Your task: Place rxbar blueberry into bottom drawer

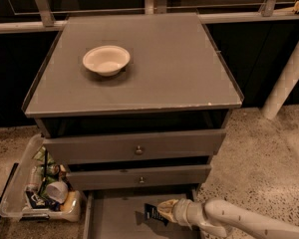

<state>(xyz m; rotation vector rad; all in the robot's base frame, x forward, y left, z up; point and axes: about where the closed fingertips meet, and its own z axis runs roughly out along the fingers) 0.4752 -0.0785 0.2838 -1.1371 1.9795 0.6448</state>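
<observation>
The bottom drawer (114, 222) is pulled out at the foot of the grey cabinet, and its flat grey floor shows. My gripper (163, 209) reaches in from the right over the drawer's middle. It is shut on the rxbar blueberry (151, 213), a small dark bar with pale lettering that sticks out to the left of the fingertips. The bar hangs just above the drawer floor and casts a shadow on it. My pale arm (229, 220) runs off to the lower right.
Two knobbed drawer fronts (138, 150) sit shut above the open drawer. A white bowl (106, 59) stands on the cabinet top (179, 68). A clear plastic bin of clutter (40, 185) sits on the floor at the left. A white post (286, 76) leans at the right.
</observation>
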